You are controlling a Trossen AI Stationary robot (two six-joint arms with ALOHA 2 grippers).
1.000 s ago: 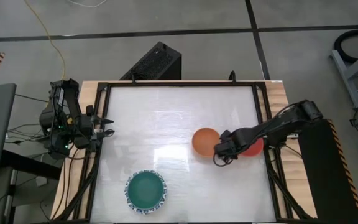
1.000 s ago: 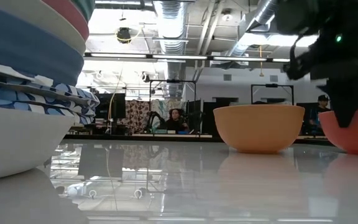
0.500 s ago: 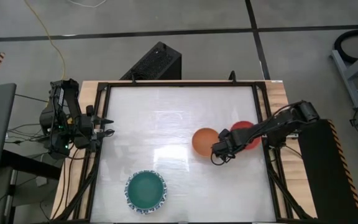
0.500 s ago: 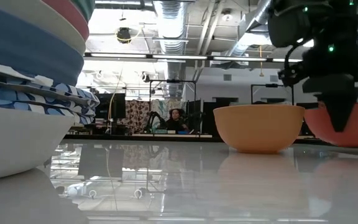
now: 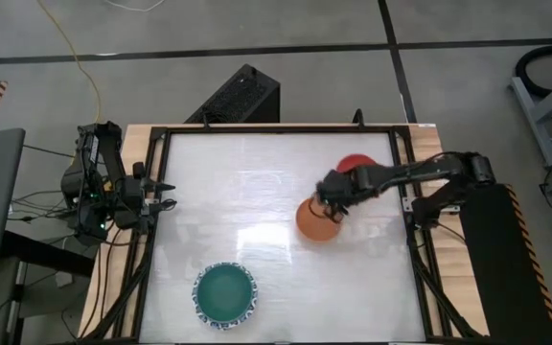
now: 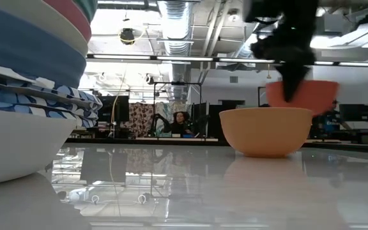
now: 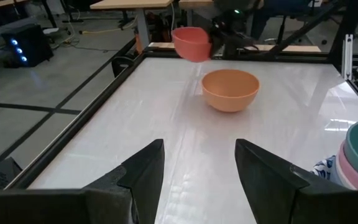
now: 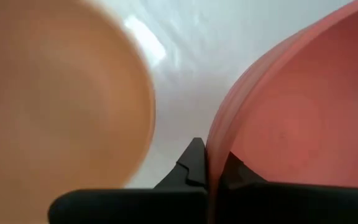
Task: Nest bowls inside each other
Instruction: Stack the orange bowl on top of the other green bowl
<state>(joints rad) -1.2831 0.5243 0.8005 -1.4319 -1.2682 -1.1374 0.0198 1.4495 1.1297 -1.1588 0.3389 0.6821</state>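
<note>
My right gripper [image 5: 331, 192] is shut on a red bowl [image 5: 355, 165] and holds it in the air just beyond the far side of an orange bowl [image 5: 316, 222]. The orange bowl stands on its base on the table. In the low view the red bowl [image 6: 302, 96] is higher than the orange bowl's rim [image 6: 266, 110]. A stack of nested bowls with a teal one on top [image 5: 225, 294] stands near the front edge. My left gripper [image 7: 199, 165] waits open at the table's left edge. My right gripper pinches the red bowl's rim [image 8: 213, 146] between its two fingers. One finger [image 8: 236, 169] is inside the bowl and one [image 8: 191, 160] is outside. The fingers slant down from above. The bowl hangs lifted clear of the table, mouth up.
A black frame [image 5: 276, 128] borders the white tabletop. The stack of bowls [image 6: 24, 83] fills the left of the low view. Bare table lies between the stack and the orange bowl [image 7: 230, 89].
My right gripper has taken hold of the red bowl, which stood on the table to the right of the orange bowl. It has lifted the bowl clear and carried it up, toward the far edge and a little to the left.
</note>
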